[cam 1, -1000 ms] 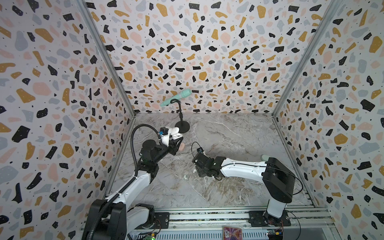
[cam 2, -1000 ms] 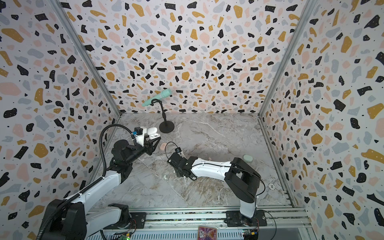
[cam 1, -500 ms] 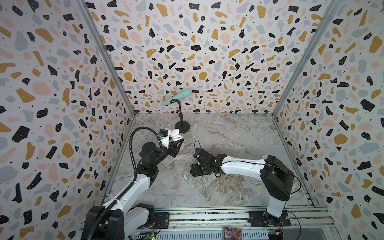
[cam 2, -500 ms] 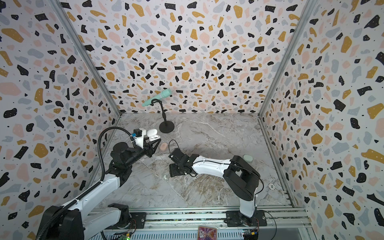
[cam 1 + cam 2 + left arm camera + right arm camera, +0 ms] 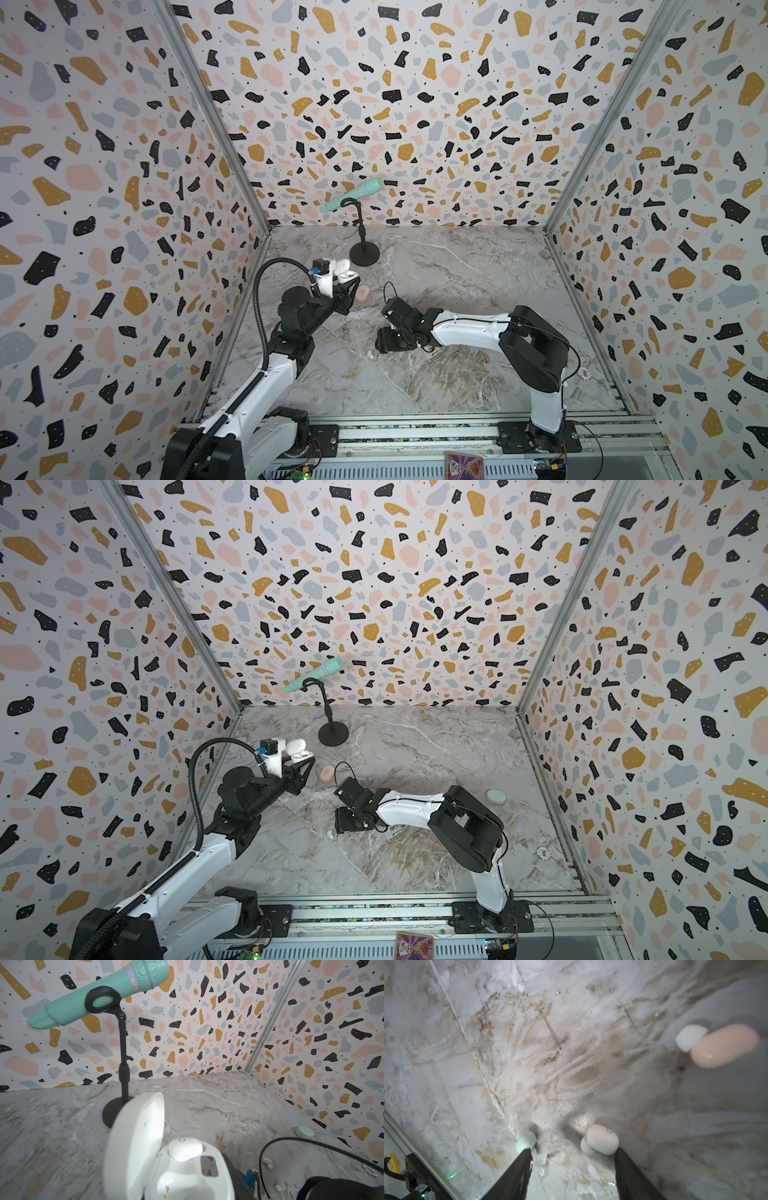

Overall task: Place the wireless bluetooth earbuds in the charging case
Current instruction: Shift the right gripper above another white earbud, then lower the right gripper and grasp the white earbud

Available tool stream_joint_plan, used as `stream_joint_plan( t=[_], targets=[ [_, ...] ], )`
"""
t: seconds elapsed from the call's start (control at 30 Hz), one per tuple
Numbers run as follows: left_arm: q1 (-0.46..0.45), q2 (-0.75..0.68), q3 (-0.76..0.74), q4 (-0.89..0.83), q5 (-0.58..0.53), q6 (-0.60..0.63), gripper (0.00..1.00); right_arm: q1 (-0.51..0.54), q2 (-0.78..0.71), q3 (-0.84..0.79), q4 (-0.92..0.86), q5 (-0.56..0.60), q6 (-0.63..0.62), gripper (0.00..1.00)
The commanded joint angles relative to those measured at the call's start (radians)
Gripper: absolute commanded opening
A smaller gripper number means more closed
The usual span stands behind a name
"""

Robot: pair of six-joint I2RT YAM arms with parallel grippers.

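open charging case (image 5: 344, 269) in left pincer (image 5: 351, 284)

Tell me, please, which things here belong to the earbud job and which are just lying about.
Belongs: open white charging case, earbud seated in it, loose mint earbud, white earbud, pink earbud, pink case, mint case.
Lying about: teal microphone, black stand, round chip.

Open case (image 5: 346, 272) in my left pincer (image 5: 347, 280), raised over the surface (image 5: 457, 270) at rear left; microphone stand (image 5: 364, 255) behind it; closed case (image 5: 363, 293) on the surface just to its right; my right pincer (image 5: 573, 1151) at centre, two earbuds (image 5: 602, 1139) by its fingertips; second closed case (image 5: 496, 796) farther right.
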Motion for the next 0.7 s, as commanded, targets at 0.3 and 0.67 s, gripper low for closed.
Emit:
stream_joint_plan(
  t=[0.3,0.67],
  targets=[
    [-0.004,-0.006,-0.005,0.023,-0.008,0.006,0.08,-0.003,0.086,0.141,-0.098,0.004,-0.044,0.64],
    [-0.004,-0.012,-0.004,0.018,-0.002,0.013,0.08,0.003,0.122,0.27,-0.294,0.134,-0.097,0.56]
  ],
)
